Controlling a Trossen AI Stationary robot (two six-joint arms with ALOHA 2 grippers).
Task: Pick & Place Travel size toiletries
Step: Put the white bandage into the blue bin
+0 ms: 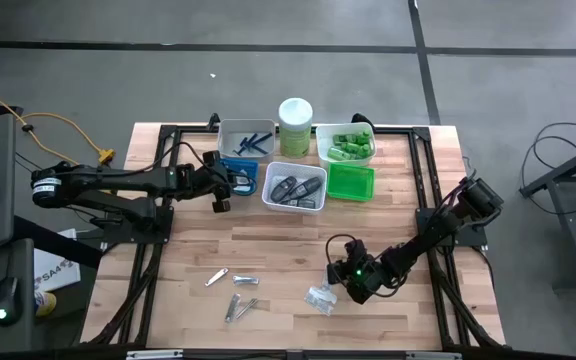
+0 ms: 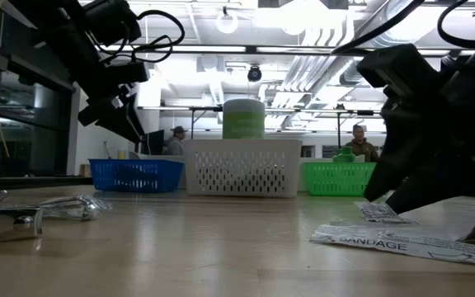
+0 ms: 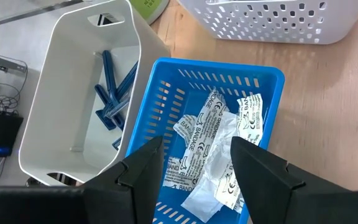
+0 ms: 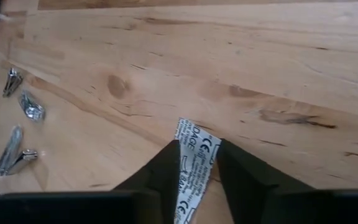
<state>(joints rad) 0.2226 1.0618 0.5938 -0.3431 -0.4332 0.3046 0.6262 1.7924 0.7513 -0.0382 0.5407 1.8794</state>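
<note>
My right gripper point(image 4: 197, 144) is at the table's near right, slanting down, closing on a clear bandage packet point(image 4: 194, 163). The packet also shows in the low view point(image 2: 402, 241). Silver clippers point(image 1: 236, 292) lie loose at the near middle. My left gripper point(image 3: 197, 142) hangs open above the blue tray point(image 3: 166, 93), which holds several bandage packets point(image 3: 219, 146). Blue razors point(image 3: 114, 93) lie in the white tray point(image 3: 67, 74) next to it. My right gripper is closing on the bandage packet between its two fingers, which slant down from the table's right side. The packet's printed end point(image 4: 194, 134) sticks out past the fingertips and lies flat on the wood. How far back it reaches I cannot see.
At the far middle stand a pale-green canister point(image 1: 295, 120), a tray of green tubes point(image 1: 345, 143), a green tray point(image 1: 351, 182) and a pale tray with dark oval cases point(image 1: 295, 188). Bare wood lies between the clippers and the trays. People show in the room behind.
</note>
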